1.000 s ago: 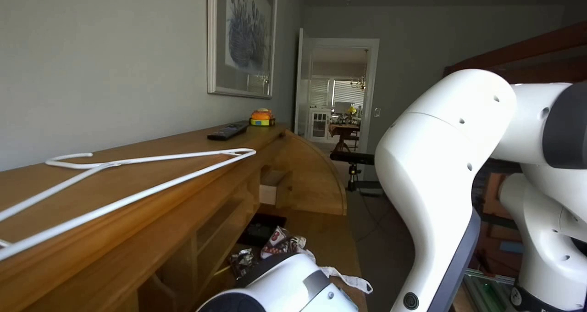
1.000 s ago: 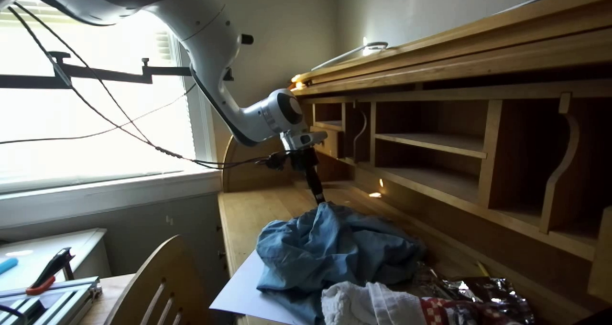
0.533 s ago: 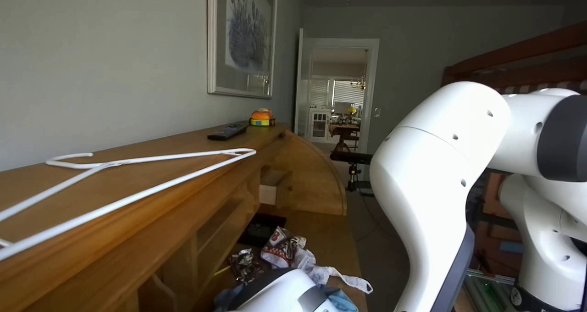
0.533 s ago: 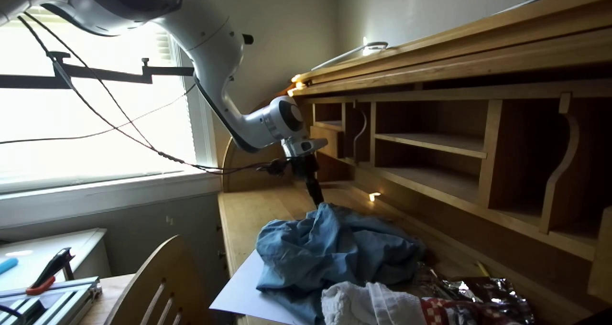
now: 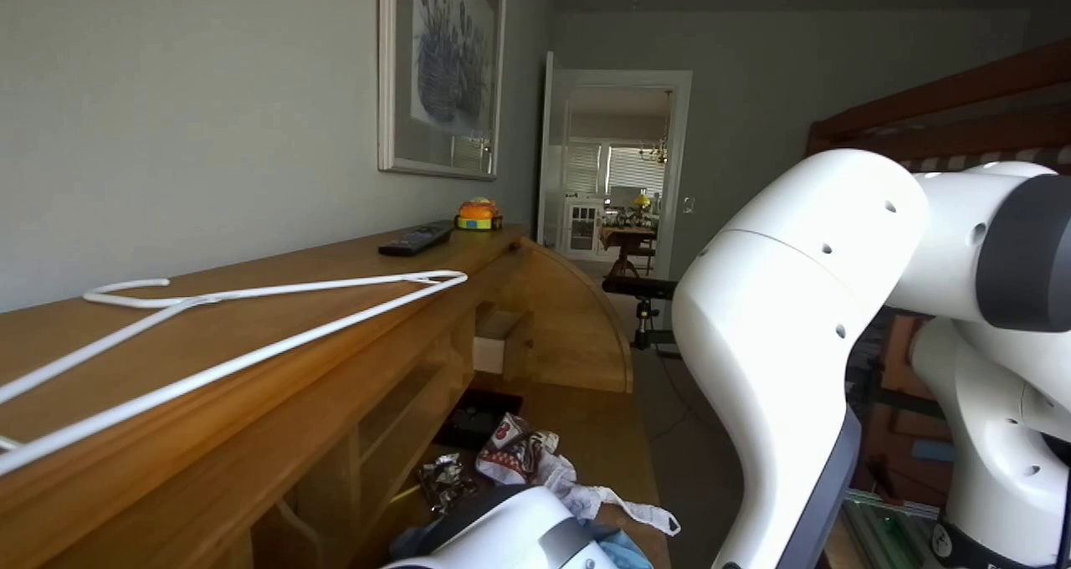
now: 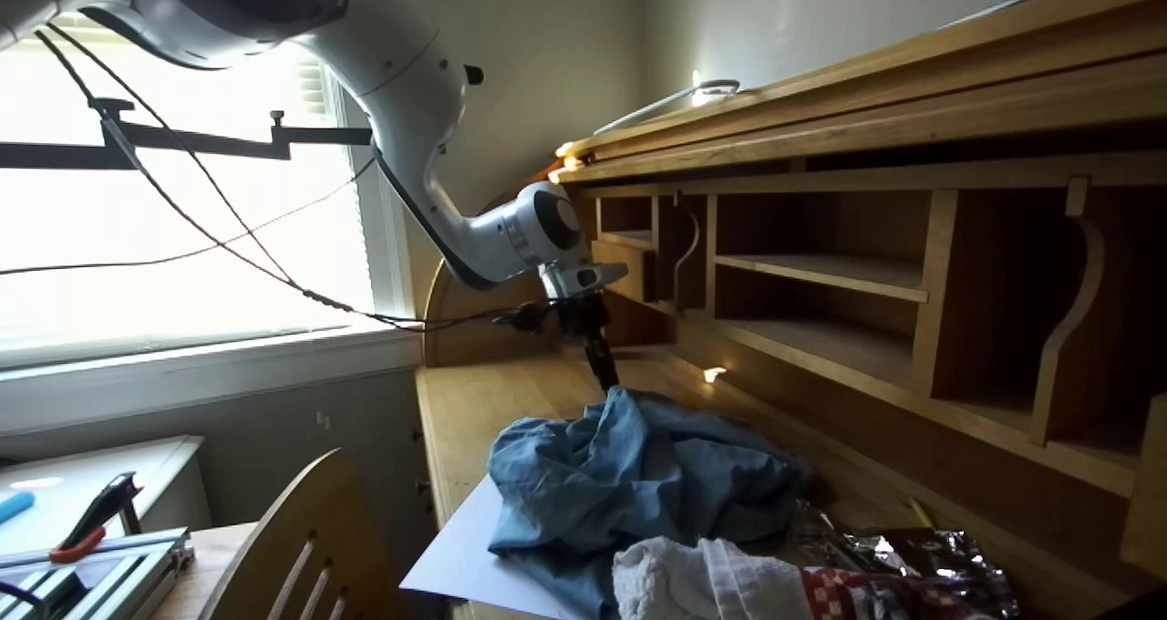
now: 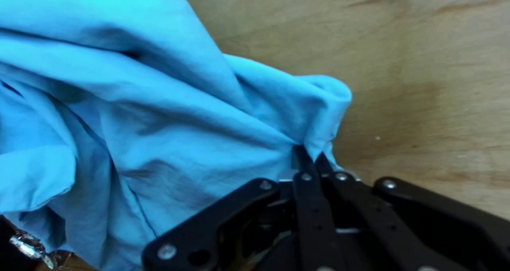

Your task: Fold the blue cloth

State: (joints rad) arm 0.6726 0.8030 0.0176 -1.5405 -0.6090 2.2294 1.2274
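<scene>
The blue cloth [image 6: 638, 483] lies in a crumpled heap on the desk, with a raised fold at its far side. My gripper [image 6: 608, 383] points down at that fold in an exterior view, its fingertips partly hidden by fabric. Seen from the wrist, the gripper [image 7: 312, 154] is shut on an edge of the blue cloth [image 7: 179, 123], a pinched tuft sticking up between the tips. Creases run from the pinch across the fabric. Only a scrap of the blue cloth [image 5: 621, 545] shows behind the hand in an exterior view.
A white paper sheet [image 6: 488, 556] lies partly under the cloth. Close by are a white towel [image 6: 693, 579] and shiny foil wrappers [image 6: 921, 561]. Wooden cubbyholes [image 6: 821, 278] rise along the desk's back. A chair back [image 6: 301, 538] stands at the front; a white hanger [image 5: 251, 356] lies on top.
The arm has come down slightly within the last second, then almost stopped. The fingers have shut on the cloth's edge. The heap itself has hardly shifted.
</scene>
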